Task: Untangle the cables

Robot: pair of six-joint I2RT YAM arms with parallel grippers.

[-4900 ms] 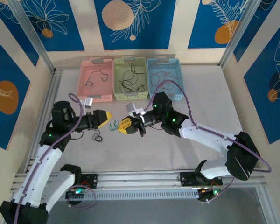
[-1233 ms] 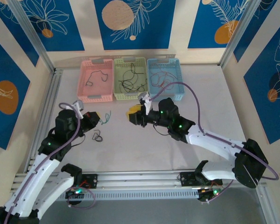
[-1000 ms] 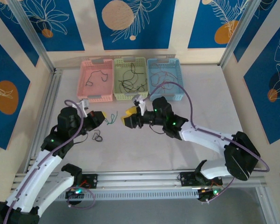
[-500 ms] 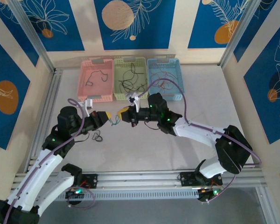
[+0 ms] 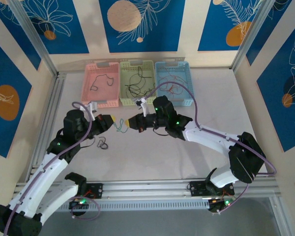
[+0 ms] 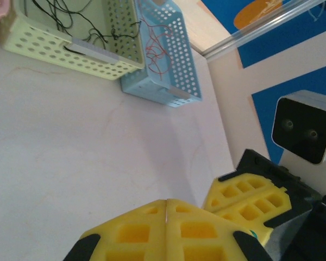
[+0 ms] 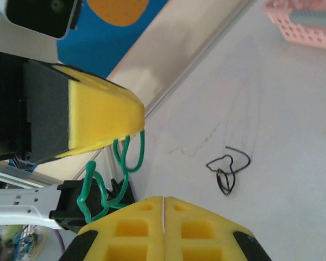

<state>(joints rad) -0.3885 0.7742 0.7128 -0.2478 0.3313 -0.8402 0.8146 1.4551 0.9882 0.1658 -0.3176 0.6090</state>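
Observation:
A curly green cable [image 5: 120, 126] hangs between my two grippers, above the white table. My left gripper [image 5: 111, 122] is shut on its upper end; the loops [image 7: 125, 157] dangle from under that yellow finger [image 7: 100, 117]. My right gripper [image 7: 163, 199] is shut, tip to tip with the left one. The green strand runs down beside and behind its left finger, and no wire shows in its seam. A small black cable [image 5: 103, 143] lies curled on the table [image 7: 228, 169]. In the left wrist view my left gripper [image 6: 167, 202] is pressed shut, with the right one's fingers [image 6: 250, 198] beside it.
Three baskets stand at the back: pink [image 5: 88, 81] with a black wire, yellow-green [image 5: 136, 101] with black wires, blue [image 5: 160, 83] with red wires. The yellow-green basket [image 6: 54, 46] and the blue basket [image 6: 176, 65] lie ahead of the left wrist. An aluminium rail [image 5: 51, 115] runs along the left.
My right gripper has moved left up to the left gripper and gone from open to shut. The left gripper has closed on the green cable.

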